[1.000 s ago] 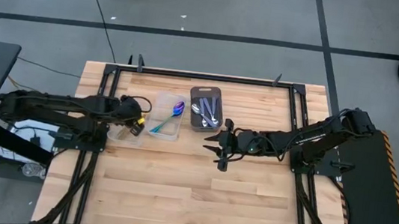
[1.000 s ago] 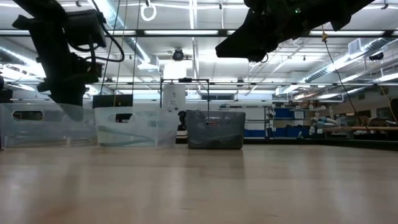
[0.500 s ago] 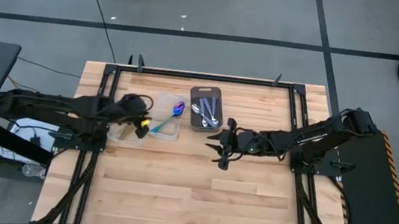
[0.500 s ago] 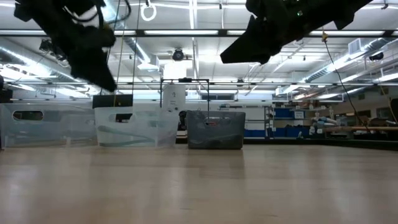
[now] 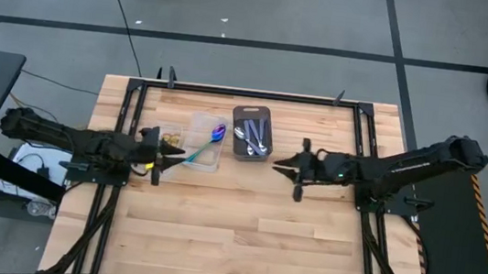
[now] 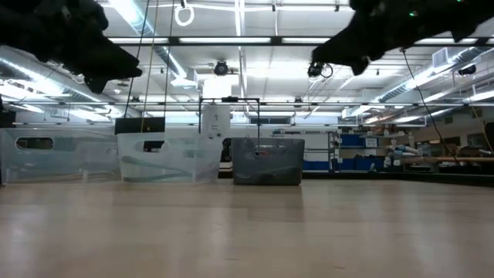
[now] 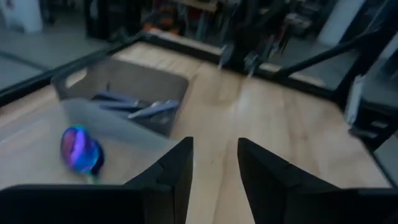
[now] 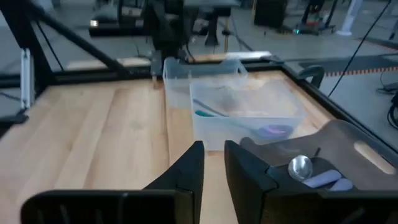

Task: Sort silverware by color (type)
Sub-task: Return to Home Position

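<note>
The left arm has risen and the right arm has drawn back outward. The left gripper (image 5: 157, 157) and the right gripper (image 5: 294, 168) are empty, with fingers slightly apart. Silver spoons (image 5: 253, 139) lie in the gray tray (image 5: 253, 109), and a rainbow spoon (image 5: 217, 134) lies in a clear bin (image 5: 202, 117).

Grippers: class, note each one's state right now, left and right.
Left gripper: jaws apart, holding nothing.
Right gripper: jaws slightly apart, holding nothing.

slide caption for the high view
Gold spoons and rainbow spoons in clear bins, silver spoons in dark tray, left claw and right claw hovering nearby.
</note>
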`<action>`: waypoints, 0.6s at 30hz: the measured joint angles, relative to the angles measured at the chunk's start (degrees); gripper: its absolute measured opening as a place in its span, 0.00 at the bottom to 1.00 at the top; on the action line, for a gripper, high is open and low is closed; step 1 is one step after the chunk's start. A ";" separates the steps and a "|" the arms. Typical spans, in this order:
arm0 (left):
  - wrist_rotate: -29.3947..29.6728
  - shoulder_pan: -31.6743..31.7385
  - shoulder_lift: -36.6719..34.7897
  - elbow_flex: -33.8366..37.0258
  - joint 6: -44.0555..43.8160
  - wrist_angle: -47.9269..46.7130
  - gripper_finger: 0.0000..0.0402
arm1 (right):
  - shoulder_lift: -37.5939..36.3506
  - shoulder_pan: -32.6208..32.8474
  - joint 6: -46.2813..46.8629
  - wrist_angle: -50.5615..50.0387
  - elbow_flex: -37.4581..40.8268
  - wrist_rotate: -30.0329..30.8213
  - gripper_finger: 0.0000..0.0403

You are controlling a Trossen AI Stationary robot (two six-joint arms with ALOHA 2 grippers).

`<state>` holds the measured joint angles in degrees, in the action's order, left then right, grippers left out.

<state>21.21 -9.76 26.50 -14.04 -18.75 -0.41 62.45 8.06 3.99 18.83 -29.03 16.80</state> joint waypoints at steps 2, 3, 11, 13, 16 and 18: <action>-0.01 -0.63 -2.68 2.29 1.07 2.33 0.33 | -3.72 -0.52 0.46 2.24 3.31 -0.11 0.17; 0.01 -0.81 -3.78 3.44 1.53 3.62 0.33 | -5.66 -0.85 0.68 2.84 4.79 -0.34 0.17; -0.02 -1.37 -9.42 9.85 5.08 12.48 0.33 | -18.26 -3.51 2.05 3.02 11.71 -3.33 0.16; -0.01 -1.37 -10.26 10.32 5.08 12.58 0.33 | -21.17 -4.22 2.17 2.47 13.21 -4.20 0.16; -0.03 -1.37 -11.45 10.83 5.10 11.93 0.33 | -25.82 -5.32 3.13 1.63 15.35 -4.59 0.16; -0.69 -1.39 -12.36 10.83 5.49 11.59 0.33 | -28.85 -6.04 3.80 1.10 16.94 -4.65 0.16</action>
<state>20.52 -11.16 14.14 -3.20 -13.26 11.18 33.60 2.02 7.80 19.92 -12.10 12.15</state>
